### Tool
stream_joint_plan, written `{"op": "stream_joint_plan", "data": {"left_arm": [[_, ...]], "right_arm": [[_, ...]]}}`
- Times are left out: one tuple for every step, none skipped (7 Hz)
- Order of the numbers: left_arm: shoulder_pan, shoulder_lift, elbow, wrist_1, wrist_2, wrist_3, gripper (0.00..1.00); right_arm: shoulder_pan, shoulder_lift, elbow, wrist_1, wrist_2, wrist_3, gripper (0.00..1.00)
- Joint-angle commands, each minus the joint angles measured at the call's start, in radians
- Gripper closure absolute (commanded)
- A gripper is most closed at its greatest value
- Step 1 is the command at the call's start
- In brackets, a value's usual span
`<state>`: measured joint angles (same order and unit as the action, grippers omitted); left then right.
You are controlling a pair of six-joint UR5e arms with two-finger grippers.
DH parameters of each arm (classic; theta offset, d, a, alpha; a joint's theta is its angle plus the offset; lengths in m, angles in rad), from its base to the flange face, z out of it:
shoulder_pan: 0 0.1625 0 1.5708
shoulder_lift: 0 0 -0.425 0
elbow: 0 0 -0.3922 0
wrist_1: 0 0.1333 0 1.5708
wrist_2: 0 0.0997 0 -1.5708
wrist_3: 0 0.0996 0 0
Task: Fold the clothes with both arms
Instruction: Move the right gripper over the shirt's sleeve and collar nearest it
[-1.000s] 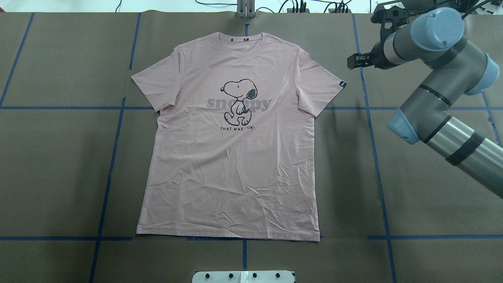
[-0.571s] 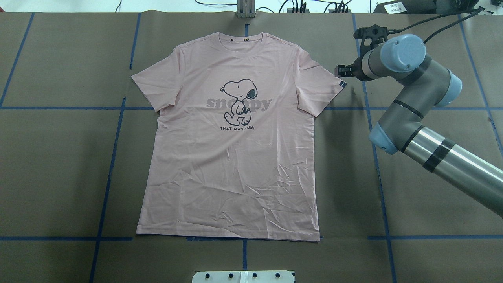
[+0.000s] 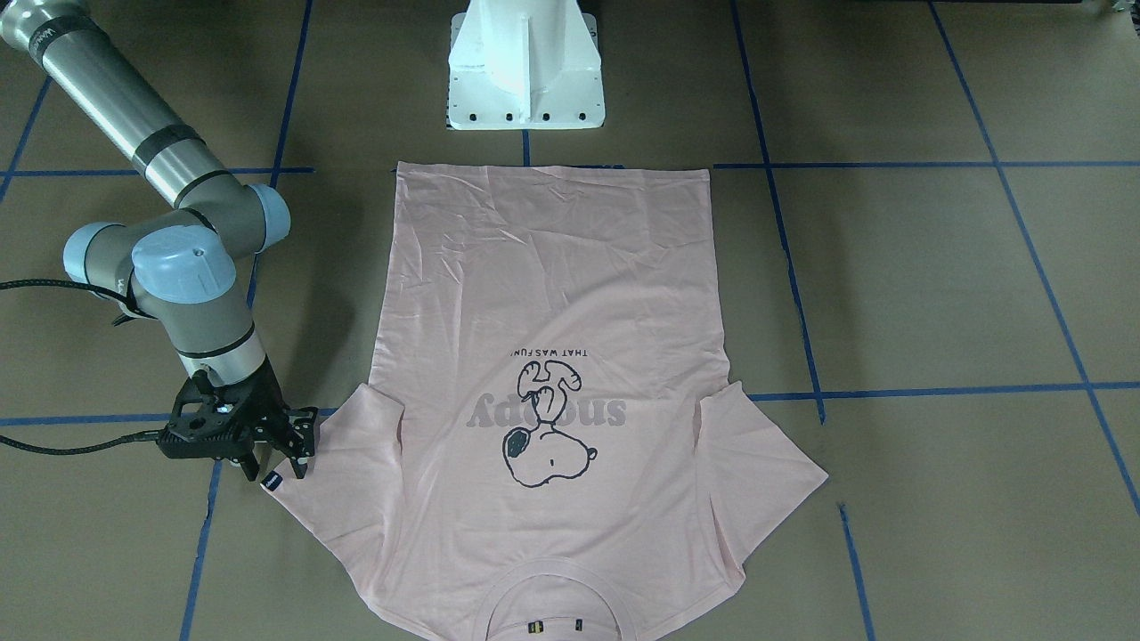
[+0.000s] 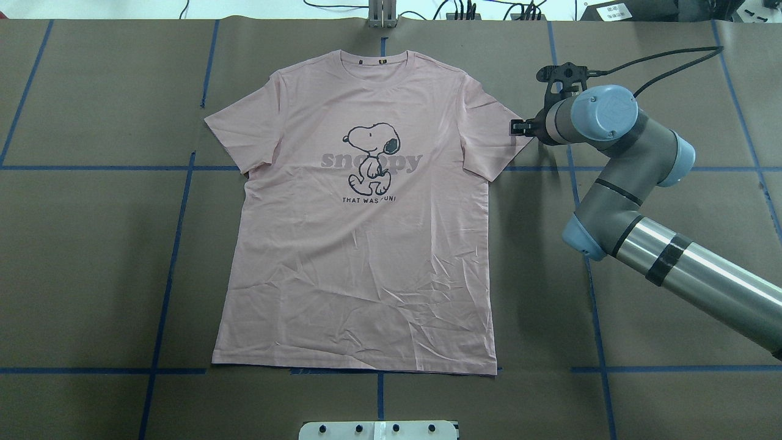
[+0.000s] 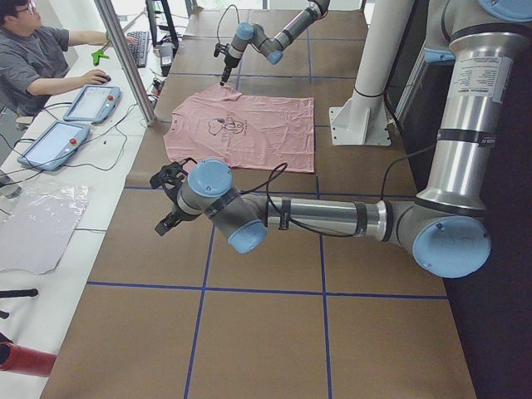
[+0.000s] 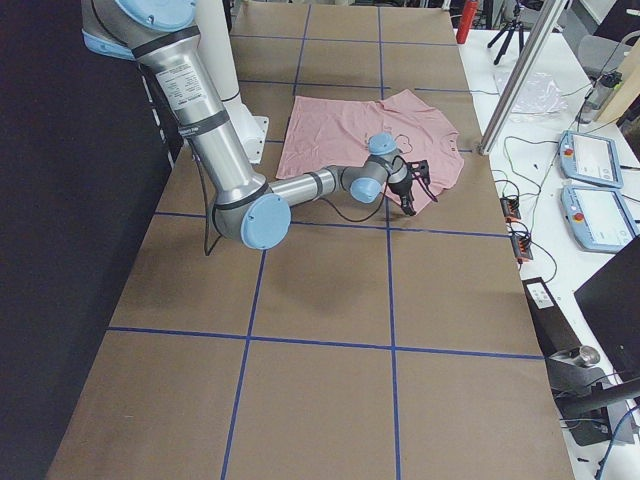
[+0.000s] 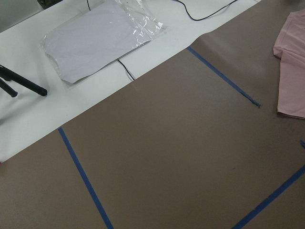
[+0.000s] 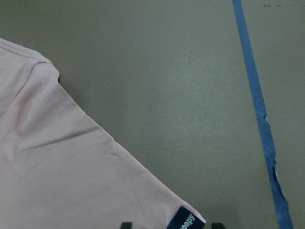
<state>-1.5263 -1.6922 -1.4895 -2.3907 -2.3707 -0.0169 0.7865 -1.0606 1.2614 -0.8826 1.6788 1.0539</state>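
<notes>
At the T-shirt (image 4: 360,256) sleeve tag (image 3: 272,482), the right tool (image 3: 274,469) stands spread.

Your right arm (image 4: 690,275) reaches toward the far right part of the table (image 4: 91,275), elbow bent. The right gripper (image 3: 276,465) points down, low over the surface, jaws apart. Your left arm (image 5: 332,218) stretches high toward the left end. The left gripper (image 5: 162,226) sits angled downward, and you can't make out its jaws.

Around the T-shirt (image 4: 360,263) lies brown paper (image 4: 91,256); white pedestal (image 3: 525,67) stands beside hem.
</notes>
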Motion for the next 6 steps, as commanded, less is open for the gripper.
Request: {"op": "stream_joint_plan", "data": {"left_arm": [[0.0,0.003,0.0,-0.01,0.001,0.0,0.0],[0.002,0.003,0.0,-0.01,-0.001,0.0,0.0],[0.002,0.003,0.0,-0.011,0.001,0.0,0.0],[0.002,0.003,0.0,-0.011,0.001,0.0,0.0],[0.0,0.003,0.0,-0.011,-0.001,0.002,0.0],[0.002,0.003,0.0,-0.013,-0.001,0.002,0.0]], "right_arm": [[0.0,-0.002,0.0,0.001,-0.002,0.001,0.41],[0.0,-0.002,-0.002,-0.001,-0.004,0.001,0.42],[0.002,-0.002,-0.002,-0.002,-0.013,0.001,0.43],[0.0,-0.001,-0.008,-0.001,-0.016,0.001,0.44],[0.0,0.001,-0.013,-0.001,-0.016,0.003,0.45],[0.0,0.001,-0.017,-0.001,-0.016,0.003,0.46]]}}
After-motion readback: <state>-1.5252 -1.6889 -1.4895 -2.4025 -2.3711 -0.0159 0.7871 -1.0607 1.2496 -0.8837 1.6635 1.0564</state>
